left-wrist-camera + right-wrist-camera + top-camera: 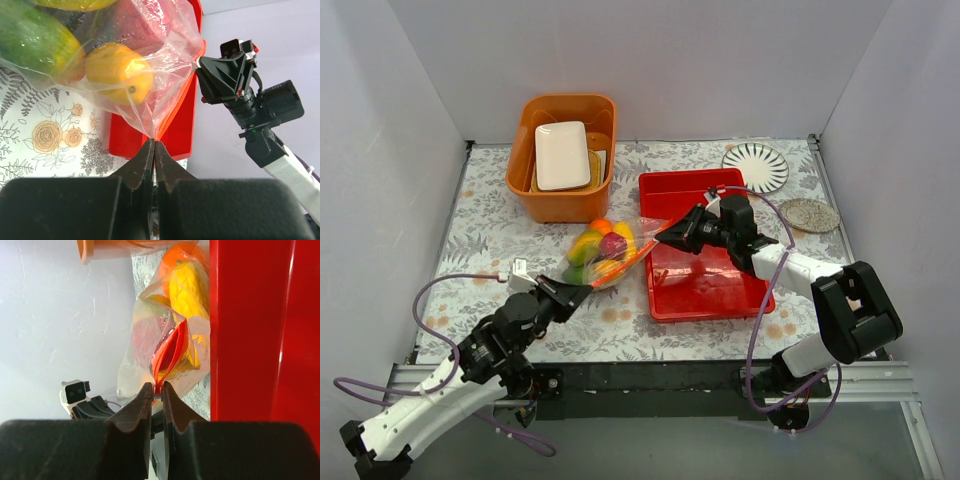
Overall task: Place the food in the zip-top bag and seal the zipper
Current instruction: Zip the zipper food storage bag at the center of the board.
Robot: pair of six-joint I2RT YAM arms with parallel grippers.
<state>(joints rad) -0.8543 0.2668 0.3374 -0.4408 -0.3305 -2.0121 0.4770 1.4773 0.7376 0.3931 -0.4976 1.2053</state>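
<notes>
Bag: clear zip-top bag near the middle of the surface, stretched between the two arms, its right end over the left rim of the red tray.
Contents: toy fruit inside the bag, showing mangoes, an orange and a dark red piece.
Zipper: orange-red zipper along the bag's near side; its two sides gape apart in the right wrist view.
Left gripper: clenched on the bag's near-left corner.
Right gripper: clenched on the zipper's right end.
Tub: orange tub at the far edge, just beyond the bag.
</notes>
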